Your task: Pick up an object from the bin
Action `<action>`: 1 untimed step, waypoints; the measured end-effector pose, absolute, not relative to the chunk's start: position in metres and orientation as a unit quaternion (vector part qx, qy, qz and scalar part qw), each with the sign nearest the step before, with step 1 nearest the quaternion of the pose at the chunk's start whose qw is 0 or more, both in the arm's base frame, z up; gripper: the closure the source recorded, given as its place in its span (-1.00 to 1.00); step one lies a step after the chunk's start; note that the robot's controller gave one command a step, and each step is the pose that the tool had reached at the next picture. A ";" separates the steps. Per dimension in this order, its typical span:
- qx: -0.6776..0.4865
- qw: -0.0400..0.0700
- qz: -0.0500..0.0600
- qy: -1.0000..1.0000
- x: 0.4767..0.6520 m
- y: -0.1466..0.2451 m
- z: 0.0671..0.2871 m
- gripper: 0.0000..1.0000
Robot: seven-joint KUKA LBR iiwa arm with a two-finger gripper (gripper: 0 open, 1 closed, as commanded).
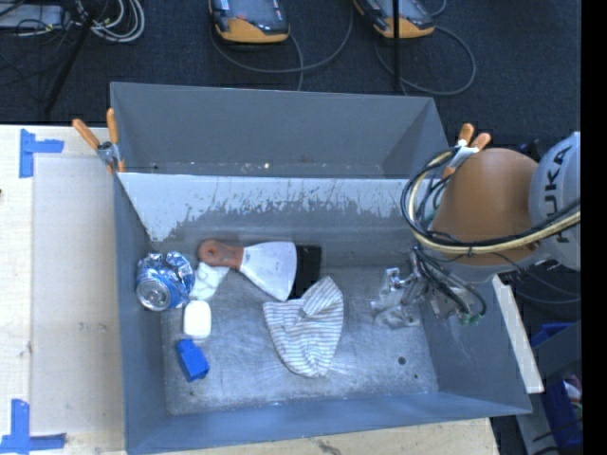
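My gripper (392,300) hangs low over the bin's right part, its metal fingers pointing left with a small gap and nothing between them. Just to its left lies a crumpled white striped cloth (308,329) on the bin floor. Behind the cloth rests a scraper (263,261) with a wide pale blade and a reddish-brown handle, next to a black block (307,269).
At the bin's left lie a crushed blue-and-silver can (163,280), a small white bottle (197,318), a white crumpled bit (209,277) and a blue block (192,359). The arm with its orange dome and cables comes in over the right rim.
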State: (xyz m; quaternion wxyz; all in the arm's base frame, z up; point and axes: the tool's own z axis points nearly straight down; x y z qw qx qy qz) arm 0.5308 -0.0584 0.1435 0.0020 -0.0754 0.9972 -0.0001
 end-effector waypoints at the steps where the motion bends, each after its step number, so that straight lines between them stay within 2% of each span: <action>1: -0.124 -0.002 0.001 0.992 0.508 -0.047 0.147 1.00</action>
